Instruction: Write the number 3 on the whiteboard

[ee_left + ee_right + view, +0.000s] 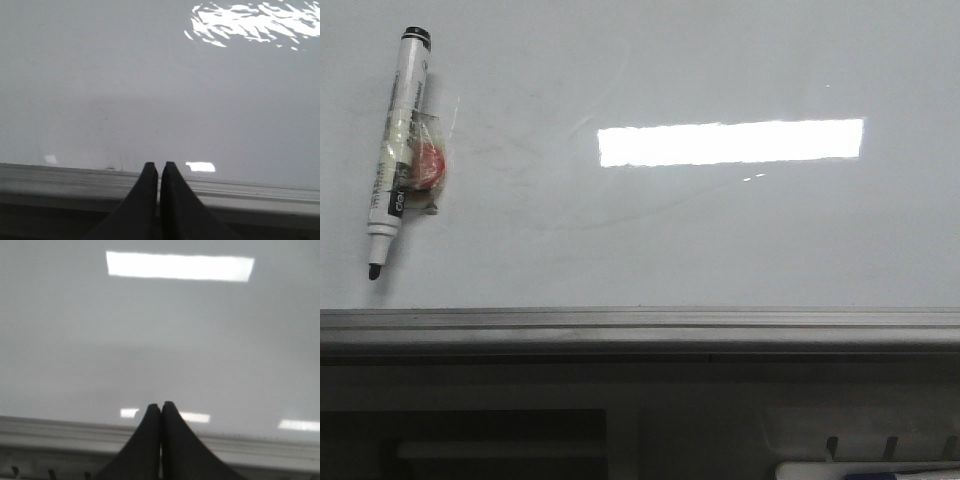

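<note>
- Nearest your front camera is the grey metal edge strip [640,322] of the whiteboard [720,230]; below it a dark tray [470,440] at 7 o'clock is only partly in frame.
- You have a marker [398,150] lying on the board at 10 o'clock, cap off, tip toward the edge strip, with a red piece [425,165] taped to its side.
- No number 3 is on the board yet; only faint grey smudges near the middle.
- Left jaws [160,172] are pressed together, holding nothing, poised over the edge strip. Right jaws [160,412] likewise: together and empty.
- Risk, as I judge it: the taped lump may make your grip sit crooked, so the tip could skid or lift off mid-stroke.
- Glare [730,142] at 1 o'clock could hide thin strokes from you.
- Neither arm shows in the front view, and what sits at 5 o'clock below the strip is cut off.
</note>
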Tool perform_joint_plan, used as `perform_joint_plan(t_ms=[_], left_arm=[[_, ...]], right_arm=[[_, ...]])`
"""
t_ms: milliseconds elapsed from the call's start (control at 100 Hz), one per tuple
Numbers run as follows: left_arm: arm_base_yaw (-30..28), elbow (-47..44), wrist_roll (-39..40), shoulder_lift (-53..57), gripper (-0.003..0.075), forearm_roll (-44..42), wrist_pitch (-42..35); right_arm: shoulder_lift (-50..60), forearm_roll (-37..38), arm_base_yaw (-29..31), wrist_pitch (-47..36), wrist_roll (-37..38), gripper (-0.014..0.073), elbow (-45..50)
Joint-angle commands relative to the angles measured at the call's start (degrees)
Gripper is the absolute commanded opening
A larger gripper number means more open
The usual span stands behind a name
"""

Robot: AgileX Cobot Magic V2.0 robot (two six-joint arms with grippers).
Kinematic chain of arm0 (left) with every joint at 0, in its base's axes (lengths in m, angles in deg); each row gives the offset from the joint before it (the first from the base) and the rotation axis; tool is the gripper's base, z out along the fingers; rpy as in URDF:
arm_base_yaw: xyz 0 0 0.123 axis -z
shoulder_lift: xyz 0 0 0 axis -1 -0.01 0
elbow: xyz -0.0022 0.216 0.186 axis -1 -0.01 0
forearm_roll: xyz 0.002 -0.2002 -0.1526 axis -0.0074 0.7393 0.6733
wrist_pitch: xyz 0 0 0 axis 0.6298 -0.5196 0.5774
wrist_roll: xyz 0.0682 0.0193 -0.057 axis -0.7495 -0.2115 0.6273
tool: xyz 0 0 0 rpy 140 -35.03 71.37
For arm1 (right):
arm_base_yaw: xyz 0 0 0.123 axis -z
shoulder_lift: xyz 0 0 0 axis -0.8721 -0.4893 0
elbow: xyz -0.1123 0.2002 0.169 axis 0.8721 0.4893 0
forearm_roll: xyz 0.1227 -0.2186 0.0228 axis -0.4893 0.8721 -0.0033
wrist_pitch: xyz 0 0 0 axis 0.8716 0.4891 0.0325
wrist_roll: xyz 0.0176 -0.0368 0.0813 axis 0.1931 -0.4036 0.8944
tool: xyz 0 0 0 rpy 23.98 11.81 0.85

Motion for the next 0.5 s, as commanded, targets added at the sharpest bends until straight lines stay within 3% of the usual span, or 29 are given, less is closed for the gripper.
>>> perform_joint_plan(t_ms=[0,490], left_arm=[[0.37,-0.62,0.38,1.39,-0.002,0.83,-6.18],[0.26,-0.51,0.38,1.39,-0.0021,0.96,-11.42]], right_arm=[[0.88,-0.13,0.24,-7.72,-0.2,-0.0062,1.83],[0.88,-0.13,0.24,-10.34,-0.2,-0.0061,1.83]])
